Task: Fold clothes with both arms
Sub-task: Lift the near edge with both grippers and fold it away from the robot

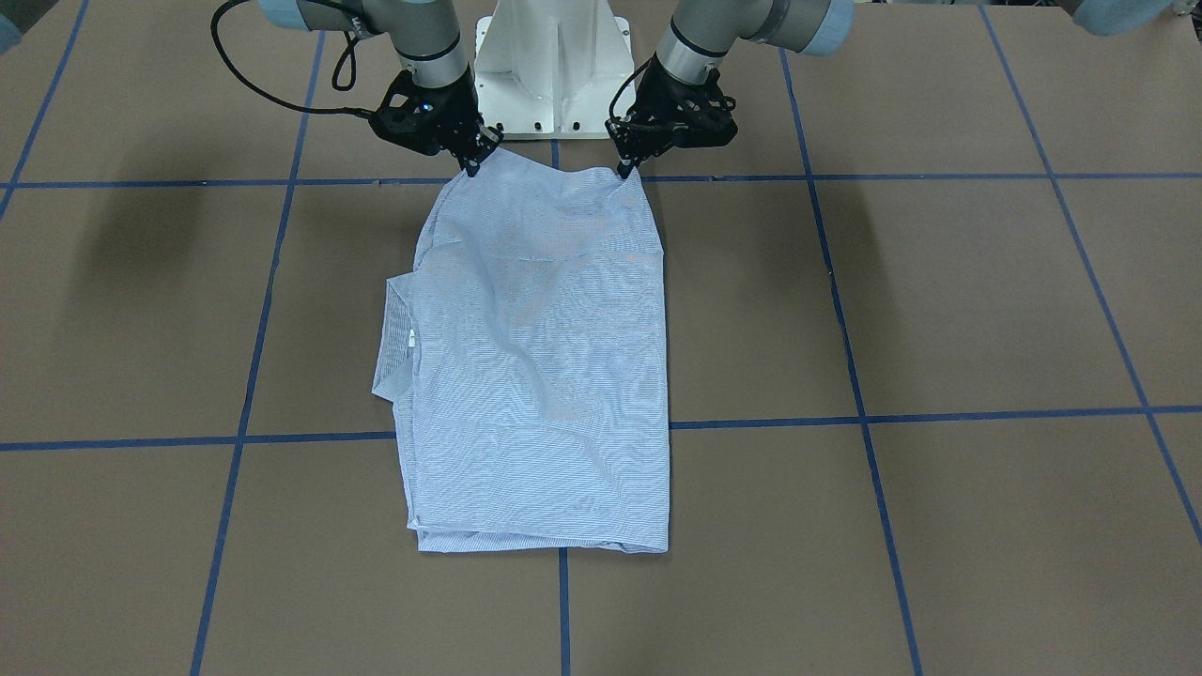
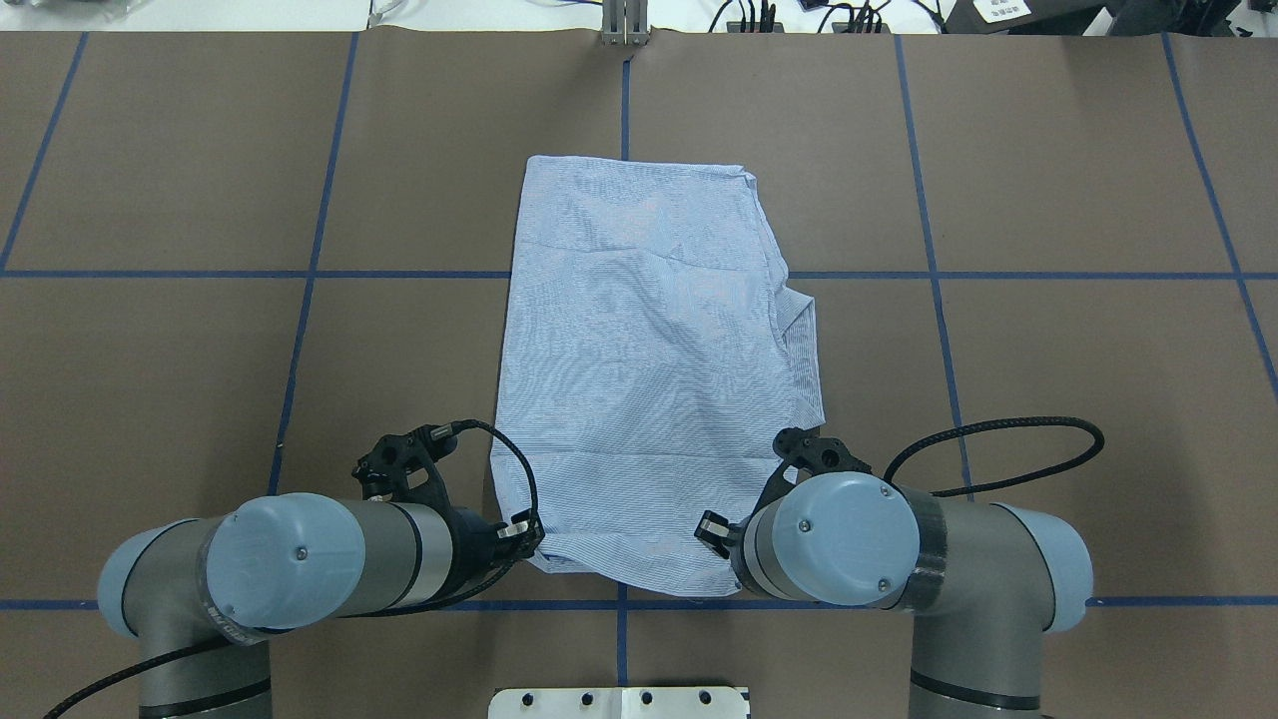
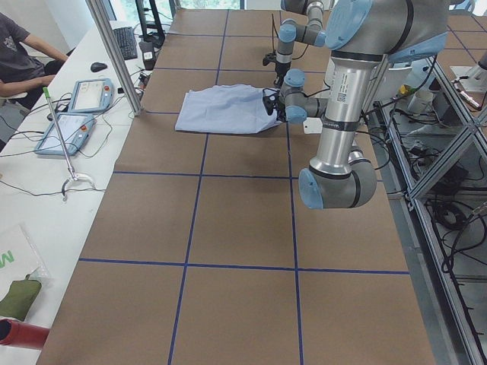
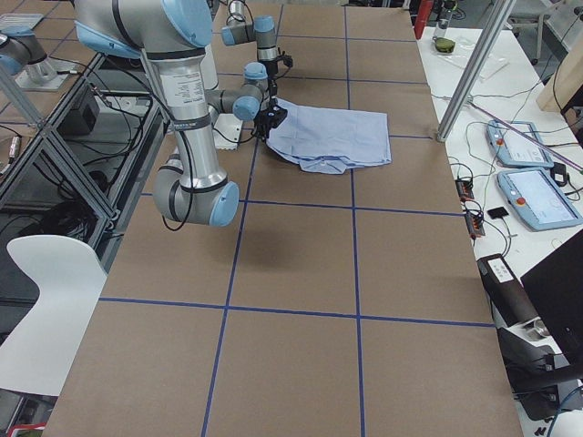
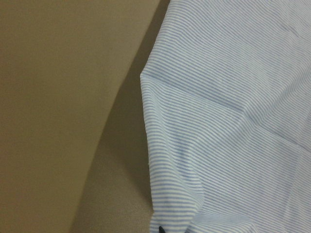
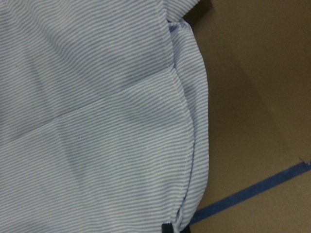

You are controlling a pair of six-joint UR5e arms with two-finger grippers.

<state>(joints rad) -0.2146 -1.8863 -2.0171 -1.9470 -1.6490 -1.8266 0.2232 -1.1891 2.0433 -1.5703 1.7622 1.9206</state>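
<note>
Overhead exterior: brown surface (image 2: 200, 379) with a blue tape grid (image 2: 300, 275). The shirt (image 2: 649, 369) lies mid-surface, folded to a rough rectangle with its long axis running 12 to 6 and the far edge flat.

Left arm (image 2: 300, 559) comes in at 7 o'clock, right arm (image 2: 899, 549) at 5 o'clock. Left end effector (image 2: 527, 537) is clamped narrow on the shirt's 7 o'clock corner. Right end effector (image 2: 711, 529) is clamped the same way on the 5 o'clock corner.

Both wrist views show a shadow under the held hem, so the near edge is up off the surface.

Collar (image 2: 804, 340) pokes out past the shirt's 3 o'clock edge. Its small white tag (image 1: 411, 340) shows in the front-facing view.
</note>
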